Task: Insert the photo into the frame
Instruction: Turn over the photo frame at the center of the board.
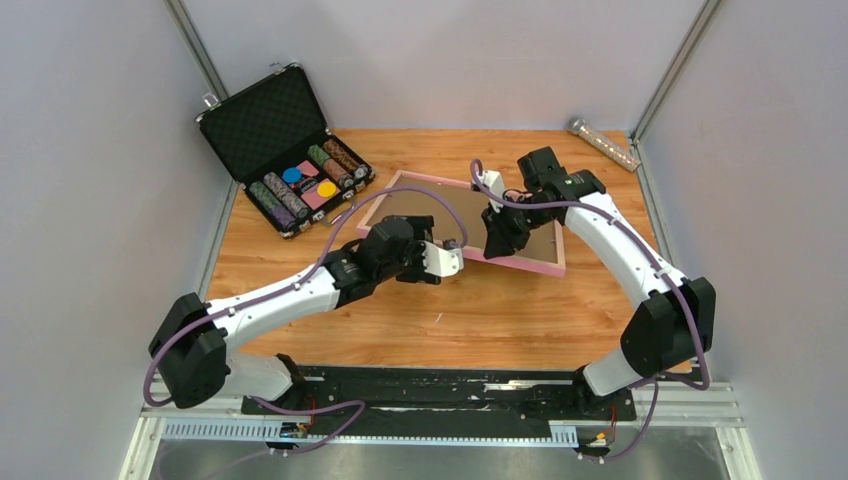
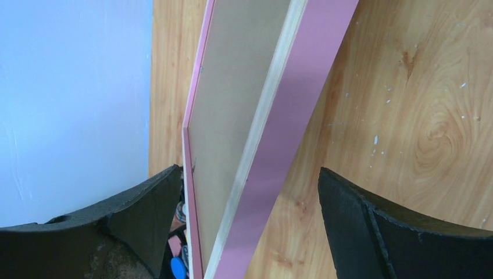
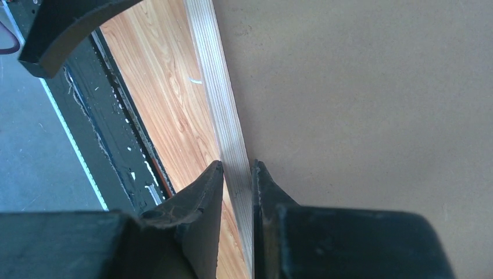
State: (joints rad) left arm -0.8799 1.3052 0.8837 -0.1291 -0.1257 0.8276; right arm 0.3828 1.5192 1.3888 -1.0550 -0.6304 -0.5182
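The frame [image 1: 540, 267] is held back up, its near side raised, over the middle of the table, with pink rails around a plain brown backing board [image 1: 410, 205]. My right gripper [image 1: 497, 245] is shut on its near rail. In the right wrist view the fingertips [image 3: 237, 165] pinch the light wood rail [image 3: 218, 87] beside the board [image 3: 360, 104]. My left gripper [image 1: 455, 262] is open at the frame's near left edge. In the left wrist view the pink rail [image 2: 302, 87] runs between its spread fingers [image 2: 249, 171], touching neither. The photo is hidden.
An open black foam-lined case [image 1: 285, 150] with stacks of chips stands at the back left; a corner of it shows in the left wrist view [image 2: 177, 267]. A clear tube [image 1: 605, 143] lies at the back right corner. Grey walls enclose the table.
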